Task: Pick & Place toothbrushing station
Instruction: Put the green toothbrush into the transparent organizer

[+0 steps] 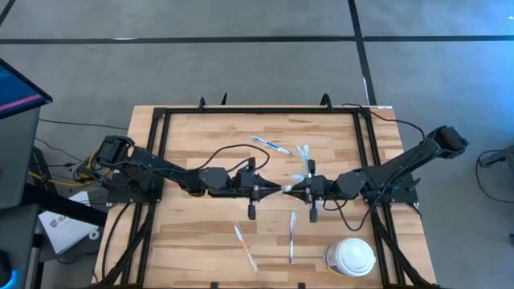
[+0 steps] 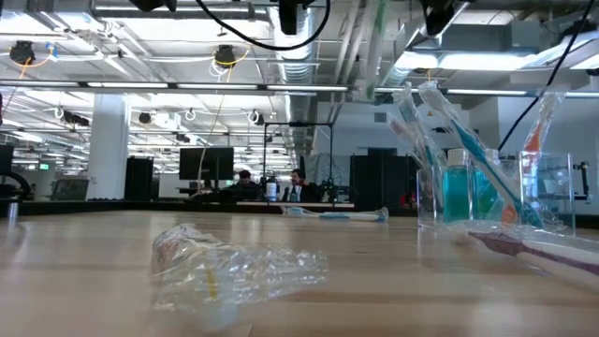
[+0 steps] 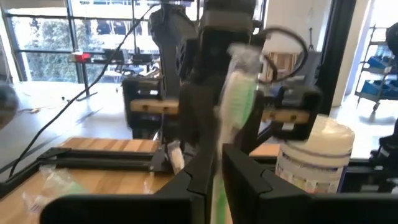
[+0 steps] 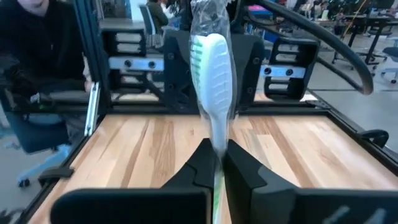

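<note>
Both grippers meet above the middle of the table. My left gripper [image 1: 275,190] [image 3: 214,171] and my right gripper [image 1: 294,190] [image 4: 216,160] face each other, each shut on one white-and-green toothbrush [image 4: 211,68] [image 3: 239,93] in a clear wrapper. The toothbrush stands upright between them, head up. A small clear cup [image 1: 303,158] [image 2: 468,192] with toothbrushes and a teal tube stands on the table just beyond the grippers. A blue-and-white toothbrush [image 1: 271,145] lies flat farther back. My left gripper pinches the wrapped toothbrush's handle [image 3: 219,155] between its two fingers, coming level from the table's left and lying across it. The brush stands upright, clear of the table. My right gripper pinches the handle below the head [image 4: 217,146] between its two fingers, coming about level from the table's right. The head rises above the fingers.
Two more wrapped toothbrushes [image 1: 245,245] [image 1: 292,237] lie near the front edge. A large white round lidded container [image 1: 353,257] [image 3: 314,155] stands at the front right. A crumpled clear wrapper [image 2: 234,262] lies near the low camera. A black frame [image 1: 161,120] borders the table.
</note>
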